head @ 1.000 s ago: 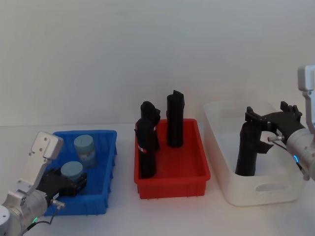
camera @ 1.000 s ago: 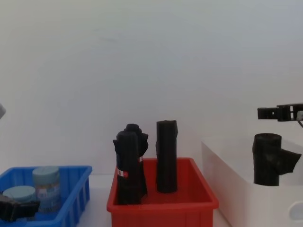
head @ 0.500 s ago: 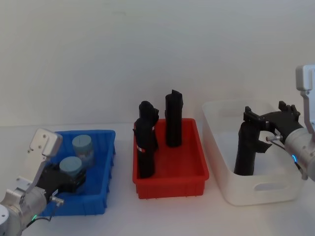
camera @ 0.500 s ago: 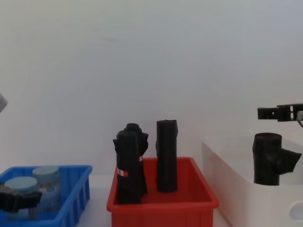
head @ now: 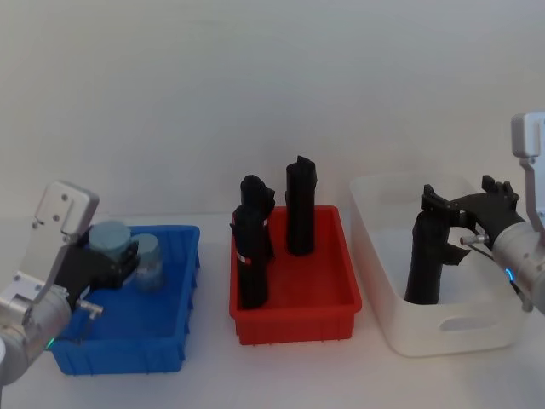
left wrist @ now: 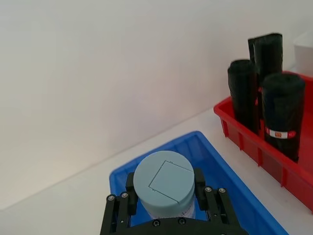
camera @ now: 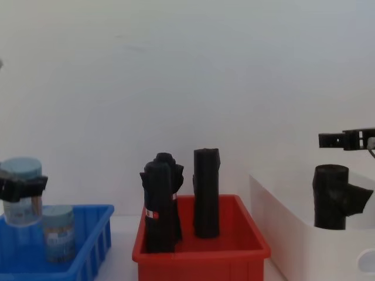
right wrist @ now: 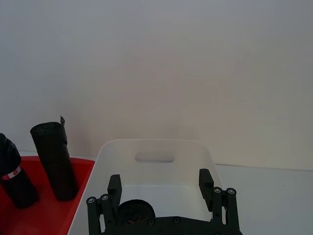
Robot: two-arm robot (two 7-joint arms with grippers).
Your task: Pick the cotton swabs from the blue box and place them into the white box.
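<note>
Although the white box [head: 409, 328] at the robot's right is the target, what stands in it at present is one black roll [head: 428, 256], upright and leaning a little. Red bin [head: 294, 319] sits between the two task bins, carrying three more tall black rolls [head: 302, 204], all upright. Blue box [head: 128, 354] is at the robot's left, well apart from the white box, with the red bin in between. Right gripper [right wrist: 159, 183] hangs over the roll in the white box with fingers spread wide and gripping nothing; this arm looks idle for the swab task. Left gripper [left wrist: 164, 196] is pinching one jar of cotton swabs [camera: 22, 208] across its body just under the lid, one finger on either side. The jar is held aloft over the blue box, with its base near rim height in the chest view. A second jar [head: 149, 260] stands on the blue box floor, just beside the held one. Step in hand, by my reading: lift after grasp, first jar, transfer not yet begun. Next move calls for more height, then a carry to the robot's right, high enough to pass over the black rolls and the taller white wall before lowering. Risk noted: clipping a roll top on the way. Held jar: long axis vertical, pale lid facing up, no tilt that I can make out; second jar likewise upright.
</note>
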